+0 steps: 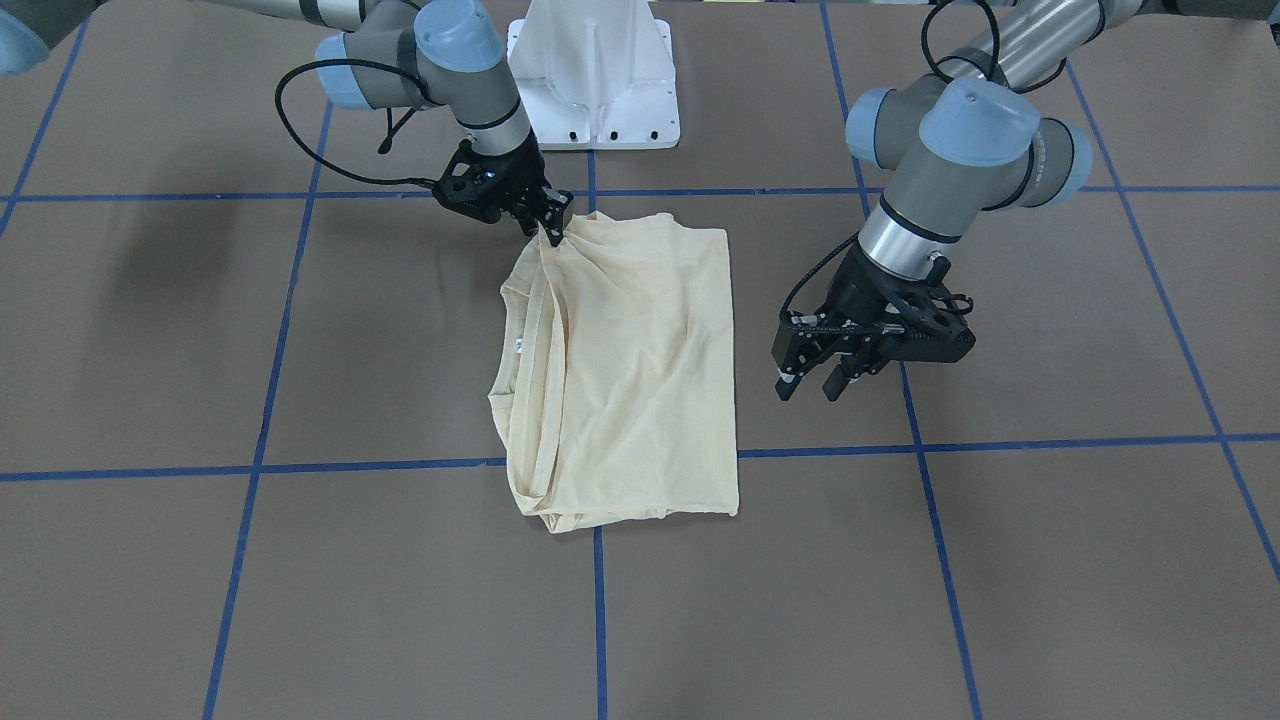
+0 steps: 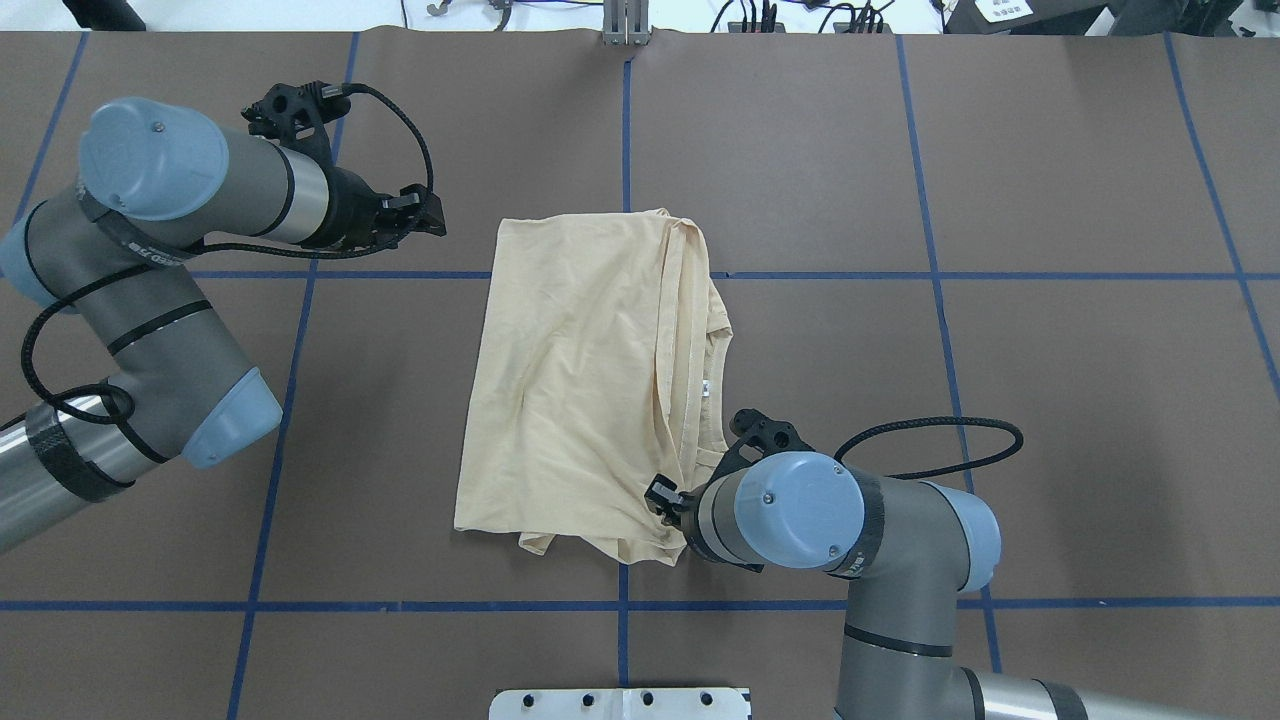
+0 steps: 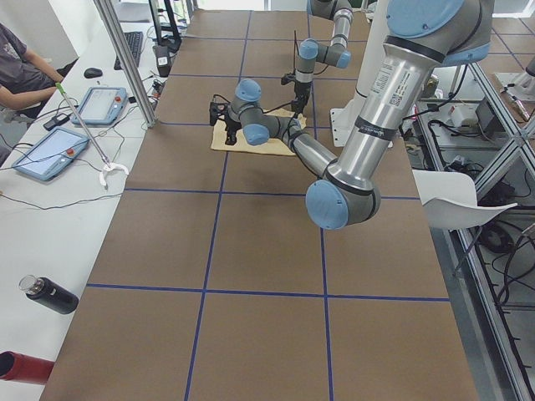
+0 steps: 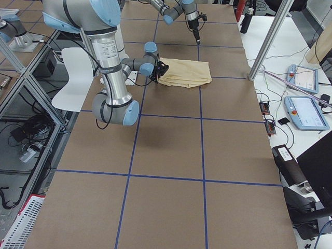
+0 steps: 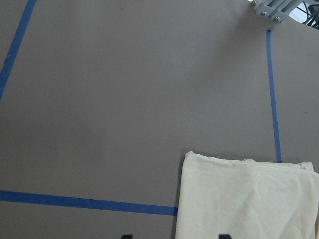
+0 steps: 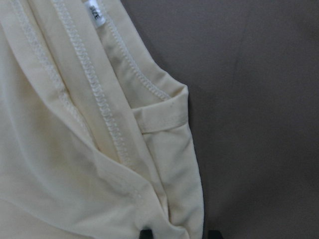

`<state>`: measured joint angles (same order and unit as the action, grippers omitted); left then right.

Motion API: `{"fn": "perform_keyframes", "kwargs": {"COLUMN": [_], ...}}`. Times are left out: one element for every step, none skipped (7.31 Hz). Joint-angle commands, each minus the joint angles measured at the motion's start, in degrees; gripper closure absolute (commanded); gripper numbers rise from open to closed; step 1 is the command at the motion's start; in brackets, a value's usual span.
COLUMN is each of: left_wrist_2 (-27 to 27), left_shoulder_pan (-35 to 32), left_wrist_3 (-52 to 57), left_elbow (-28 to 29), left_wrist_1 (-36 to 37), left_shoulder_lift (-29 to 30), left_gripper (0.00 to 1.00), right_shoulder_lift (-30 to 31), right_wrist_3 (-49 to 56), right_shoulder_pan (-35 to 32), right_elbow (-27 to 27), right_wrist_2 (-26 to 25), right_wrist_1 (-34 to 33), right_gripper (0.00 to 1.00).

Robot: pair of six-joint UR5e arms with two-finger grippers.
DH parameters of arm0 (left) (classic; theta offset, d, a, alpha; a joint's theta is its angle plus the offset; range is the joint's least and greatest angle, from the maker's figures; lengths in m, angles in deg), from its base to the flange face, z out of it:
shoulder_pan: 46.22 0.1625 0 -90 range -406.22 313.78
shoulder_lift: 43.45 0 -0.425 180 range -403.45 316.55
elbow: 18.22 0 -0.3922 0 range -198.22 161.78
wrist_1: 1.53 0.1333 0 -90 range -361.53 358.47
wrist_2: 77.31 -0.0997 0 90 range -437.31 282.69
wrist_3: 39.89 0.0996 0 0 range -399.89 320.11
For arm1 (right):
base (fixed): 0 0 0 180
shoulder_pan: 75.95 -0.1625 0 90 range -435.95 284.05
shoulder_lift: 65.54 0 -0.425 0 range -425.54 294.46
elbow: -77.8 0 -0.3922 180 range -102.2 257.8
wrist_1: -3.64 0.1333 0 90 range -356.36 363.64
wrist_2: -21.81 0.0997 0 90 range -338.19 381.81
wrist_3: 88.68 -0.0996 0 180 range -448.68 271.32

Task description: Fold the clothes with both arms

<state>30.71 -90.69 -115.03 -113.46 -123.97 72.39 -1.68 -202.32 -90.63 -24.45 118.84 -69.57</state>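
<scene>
we see T-shirt (image 1: 640, 360) folded, frame centre on surface (image 1: 1050, 560) | right claw (image 1: 552, 228) closing on its upper-left corner in front view | left claw (image 1: 808, 388) spread, right of shirt, not touching

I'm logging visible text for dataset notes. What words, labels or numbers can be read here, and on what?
Neck label on the shirt: dark print, too blurred to read.
Black band on the left arm: pale lettering, too small to read.
Tablets: screens too small to read.
Silver arm segments and a black box also carry labels; none is legible.
</scene>
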Motion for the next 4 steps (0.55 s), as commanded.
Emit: {"fn": "perform_keyframes", "kwargs": {"left_wrist_2": [0.0,0.0,0.1,0.1], "left_shoulder_pan": [-0.1,-0.1,-0.1,-0.1], "left_wrist_3": [0.0,0.0,0.0,0.0], "left_elbow": [-0.2,-0.2,-0.2,-0.2], "left_wrist_1": [0.1,0.1,0.1,0.1], "left_shoulder_lift": [0.0,0.0,0.0,0.0], "left_gripper": [0.36,0.36,0.36,0.36], "right_shoulder_lift": [-0.1,-0.1,0.1,0.1], "right_wrist_3": [0.0,0.0,0.1,0.2], "right_shoulder_pan": [0.1,0.1,0.1,0.0], "right_elbow": [0.0,0.0,0.0,0.0], "right_wrist_2": [0.0,0.0,0.0,0.0], "right_wrist_1": [0.0,0.1,0.1,0.1], "right_gripper": [0.55,0.83,1.0,1.0]}}
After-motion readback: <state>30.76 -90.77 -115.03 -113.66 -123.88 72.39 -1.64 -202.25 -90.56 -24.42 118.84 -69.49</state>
